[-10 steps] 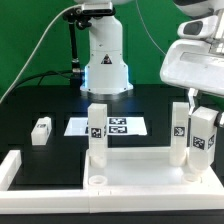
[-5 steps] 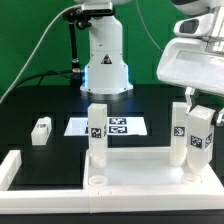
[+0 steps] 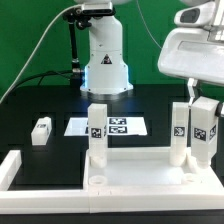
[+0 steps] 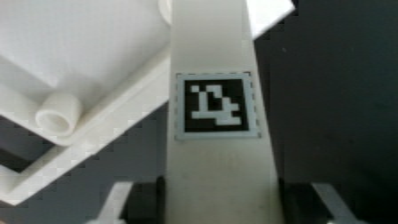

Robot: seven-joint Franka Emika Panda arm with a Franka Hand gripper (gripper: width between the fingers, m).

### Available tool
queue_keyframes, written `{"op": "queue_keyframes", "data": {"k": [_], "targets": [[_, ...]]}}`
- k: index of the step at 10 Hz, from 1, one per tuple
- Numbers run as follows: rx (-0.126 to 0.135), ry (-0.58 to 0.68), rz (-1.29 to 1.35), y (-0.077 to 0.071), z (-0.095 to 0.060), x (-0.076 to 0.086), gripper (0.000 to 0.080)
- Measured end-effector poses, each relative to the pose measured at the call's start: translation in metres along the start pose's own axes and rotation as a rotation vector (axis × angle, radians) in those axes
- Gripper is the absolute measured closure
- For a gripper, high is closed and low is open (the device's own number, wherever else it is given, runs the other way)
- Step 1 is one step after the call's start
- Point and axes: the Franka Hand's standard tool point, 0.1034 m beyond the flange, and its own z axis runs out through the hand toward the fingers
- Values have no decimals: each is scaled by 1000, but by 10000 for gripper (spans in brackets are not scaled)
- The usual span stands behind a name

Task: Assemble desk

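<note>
The white desk top (image 3: 140, 162) lies at the front of the table. Two white tagged legs stand upright in it, one at the exterior view's left (image 3: 97, 135) and one at its right (image 3: 177, 132). My gripper (image 3: 202, 104) is shut on a third leg (image 3: 204, 132) and holds it upright just beyond the right standing leg, over the top's right end. In the wrist view this leg (image 4: 217, 60) runs between my dark pads (image 4: 157, 200), its tag facing the camera, with a rim of the desk top (image 4: 80, 125) beside it. A fourth leg (image 3: 41, 131) lies loose at the exterior view's left.
The marker board (image 3: 108, 127) lies flat in the middle of the black table. The arm's white base (image 3: 105, 60) stands behind it. A long white border bar (image 3: 10, 168) runs along the front left.
My gripper has risen a little, carrying the held leg upward. The other legs and the desk top have not moved.
</note>
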Motion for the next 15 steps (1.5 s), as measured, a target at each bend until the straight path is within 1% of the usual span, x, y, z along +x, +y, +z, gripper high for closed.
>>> {"op": "queue_keyframes", "data": {"k": [1,2,3,5,6,7,10,12,13,15], "targets": [[8,9,-1,1,-1,7,511],[9,14,2,2,1,9,511],[13,16,5,0,5,5,511],[1,12,-4,-4,13,-15,511],[0,12,-12,-4,17,-19,511],[8,15,-13,-5,18,-18,511],[7,6,-39,0,19,-10,511],[12,-3,-60,5,17,5,511],[11,-5,-57,8,18,8,511],[5,-6,-70,10,22,6,511]]}}
